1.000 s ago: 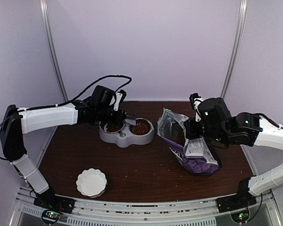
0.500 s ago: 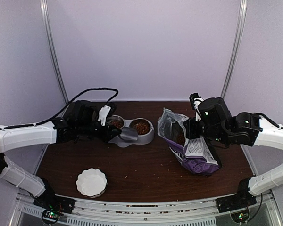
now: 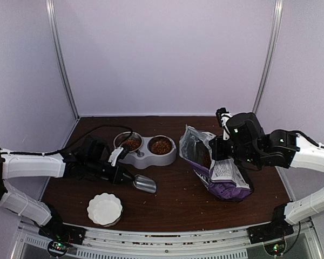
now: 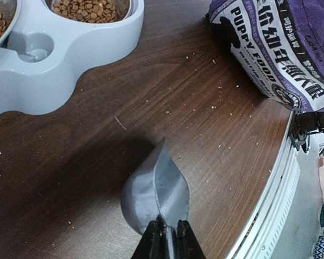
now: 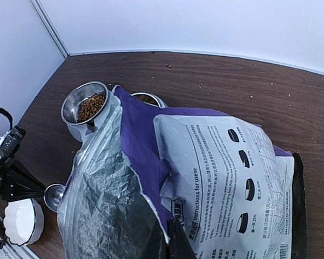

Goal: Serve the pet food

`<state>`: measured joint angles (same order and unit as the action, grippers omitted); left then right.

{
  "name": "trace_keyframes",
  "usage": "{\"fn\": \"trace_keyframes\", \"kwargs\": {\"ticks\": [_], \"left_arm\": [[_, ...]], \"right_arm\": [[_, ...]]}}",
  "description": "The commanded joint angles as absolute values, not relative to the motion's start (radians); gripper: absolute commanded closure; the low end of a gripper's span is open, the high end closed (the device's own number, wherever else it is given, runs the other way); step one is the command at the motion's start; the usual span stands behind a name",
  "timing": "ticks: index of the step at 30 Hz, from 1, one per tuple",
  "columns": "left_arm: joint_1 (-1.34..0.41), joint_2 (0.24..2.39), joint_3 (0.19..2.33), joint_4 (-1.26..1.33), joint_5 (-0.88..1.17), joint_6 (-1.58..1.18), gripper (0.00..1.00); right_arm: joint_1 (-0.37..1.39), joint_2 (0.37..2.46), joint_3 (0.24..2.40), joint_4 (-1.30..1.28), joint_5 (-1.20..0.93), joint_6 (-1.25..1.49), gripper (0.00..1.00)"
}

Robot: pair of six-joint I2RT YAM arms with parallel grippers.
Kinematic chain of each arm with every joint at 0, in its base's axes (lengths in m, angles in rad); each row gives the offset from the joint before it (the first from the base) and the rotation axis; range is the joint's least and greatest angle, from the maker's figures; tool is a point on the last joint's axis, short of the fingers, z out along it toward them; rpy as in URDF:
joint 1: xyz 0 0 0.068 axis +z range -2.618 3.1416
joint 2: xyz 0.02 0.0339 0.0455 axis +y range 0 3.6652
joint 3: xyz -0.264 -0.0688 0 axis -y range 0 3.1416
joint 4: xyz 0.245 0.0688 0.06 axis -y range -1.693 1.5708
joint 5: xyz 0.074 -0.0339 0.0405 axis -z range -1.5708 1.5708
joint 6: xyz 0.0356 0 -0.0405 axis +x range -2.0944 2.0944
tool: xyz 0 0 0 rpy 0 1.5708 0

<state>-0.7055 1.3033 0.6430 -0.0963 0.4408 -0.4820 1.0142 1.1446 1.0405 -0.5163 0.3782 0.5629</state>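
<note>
Soft, bright overhead light fills every view. The scoop [image 4: 155,197] throws a broad, blurred shadow leftward across the table [image 4: 205,135]. The pet food [image 4: 89,9] looks sharp.

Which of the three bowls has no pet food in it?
The white scalloped bowl at the front; the two steel bowls in the grey feeder both hold pet food.

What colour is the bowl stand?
The bowl stand is pale grey; left wrist view shows it best.
</note>
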Motion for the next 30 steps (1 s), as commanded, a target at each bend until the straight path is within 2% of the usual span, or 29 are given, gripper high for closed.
{"fn": "trace_keyframes", "kwargs": {"ticks": [1,7,13,18,30], "left_arm": [[-0.697,1.344,0.63,-0.056,0.441,-0.511,0.99],[-0.696,1.379,0.615,-0.07,0.401,-0.518,0.83],[-0.696,1.418,0.622,-0.108,0.355,-0.53,0.75],[-0.697,1.416,0.628,-0.134,0.338,-0.534,0.63],[-0.696,1.349,0.646,-0.215,0.247,-0.521,0.21]], "right_arm": [[1.009,1.14,1.035,-0.511,0.383,0.581,1.0],[1.008,1.154,1.043,-0.508,0.383,0.58,1.0],[1.009,1.164,1.052,-0.509,0.38,0.577,1.0],[1.008,1.169,1.056,-0.509,0.379,0.573,1.0],[1.008,1.165,1.063,-0.514,0.382,0.566,1.0]]}}
